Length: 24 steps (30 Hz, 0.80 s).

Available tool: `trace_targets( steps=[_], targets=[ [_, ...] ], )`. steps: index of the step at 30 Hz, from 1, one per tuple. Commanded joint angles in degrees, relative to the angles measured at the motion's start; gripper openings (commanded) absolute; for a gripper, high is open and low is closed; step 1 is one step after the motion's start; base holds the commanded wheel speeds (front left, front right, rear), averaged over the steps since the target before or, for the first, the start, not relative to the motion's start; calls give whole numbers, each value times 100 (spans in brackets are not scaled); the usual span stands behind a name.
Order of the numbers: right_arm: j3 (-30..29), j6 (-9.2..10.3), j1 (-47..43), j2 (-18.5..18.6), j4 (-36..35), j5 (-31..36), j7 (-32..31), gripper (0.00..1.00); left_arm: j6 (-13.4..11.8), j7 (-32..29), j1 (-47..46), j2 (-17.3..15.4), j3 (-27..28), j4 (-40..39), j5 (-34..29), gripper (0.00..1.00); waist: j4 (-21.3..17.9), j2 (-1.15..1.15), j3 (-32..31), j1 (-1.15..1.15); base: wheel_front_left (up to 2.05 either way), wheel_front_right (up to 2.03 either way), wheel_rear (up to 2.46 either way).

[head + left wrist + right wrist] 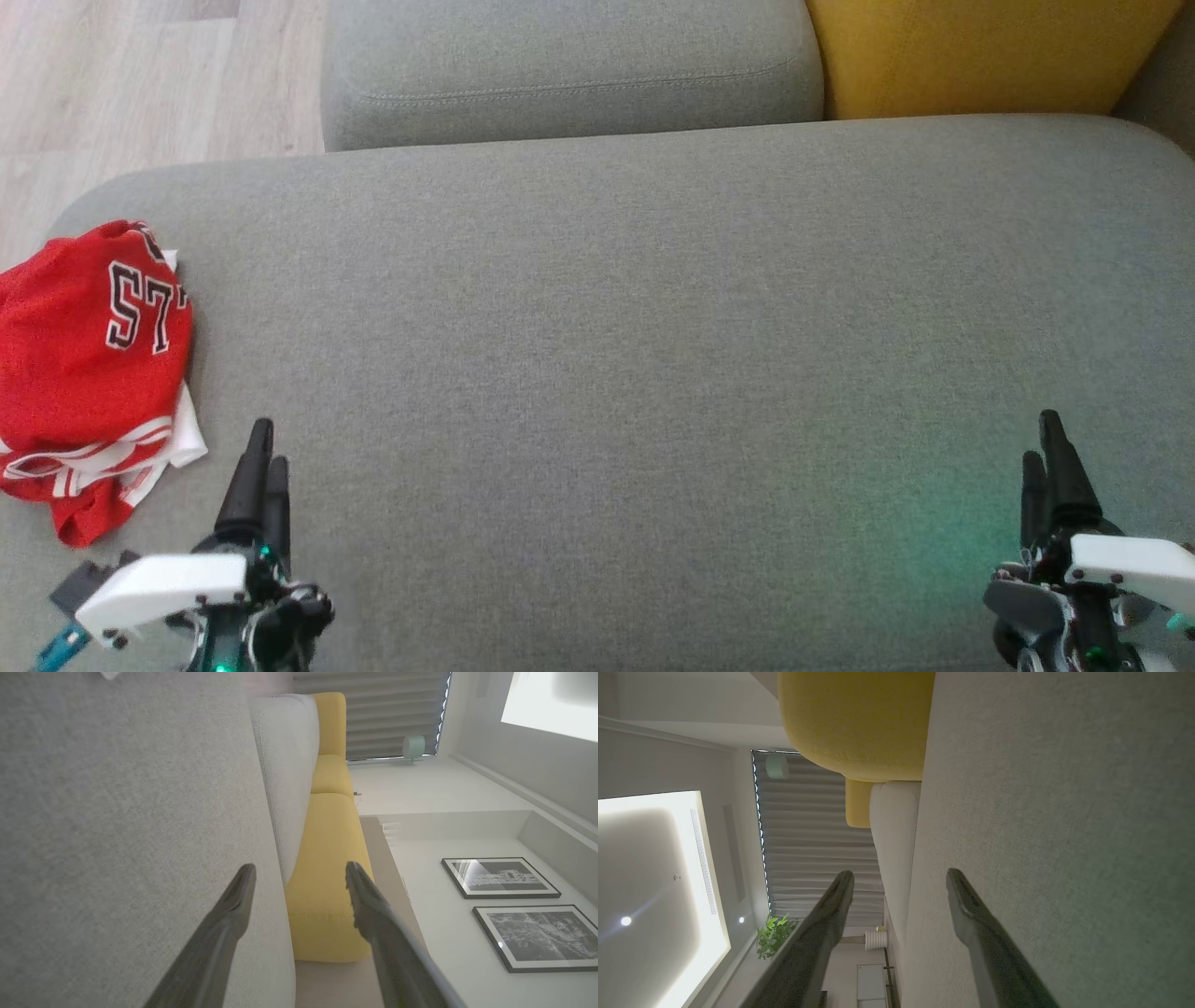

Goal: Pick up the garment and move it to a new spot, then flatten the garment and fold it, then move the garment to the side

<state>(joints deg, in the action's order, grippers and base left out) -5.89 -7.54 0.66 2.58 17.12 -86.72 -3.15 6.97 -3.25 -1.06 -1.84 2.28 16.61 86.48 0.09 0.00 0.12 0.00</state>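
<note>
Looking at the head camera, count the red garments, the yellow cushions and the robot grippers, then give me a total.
red jersey garment with white trim: 1
yellow fabric cushion: 1
grippers with two long dark fingers: 2 (left gripper, right gripper)
Total: 4

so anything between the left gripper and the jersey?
Nothing visible. The red jersey lies crumpled at the left edge of the grey cushion, just up and left of the left gripper in the head view, with bare cushion fabric between them. The gripper is open and holds nothing.
</note>
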Motion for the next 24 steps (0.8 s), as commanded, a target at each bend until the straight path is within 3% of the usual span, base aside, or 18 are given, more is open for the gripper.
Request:
trace_targets(
  steps=[1, 24],
  targets=[
    [41, 1, 321, 109, -242, 129, 53, 100, 13, 58, -348, -80, 0, -247, -133, 100, 2, 0, 0, 0, 0, 0, 0],
    [221, 2, 290, 133, -919, 2226, 204, 100, 11, 432, -419, -120, -266, -874, -2341, 100, 11, 0, -20, 0, 0, 0, 0]
  ],
)
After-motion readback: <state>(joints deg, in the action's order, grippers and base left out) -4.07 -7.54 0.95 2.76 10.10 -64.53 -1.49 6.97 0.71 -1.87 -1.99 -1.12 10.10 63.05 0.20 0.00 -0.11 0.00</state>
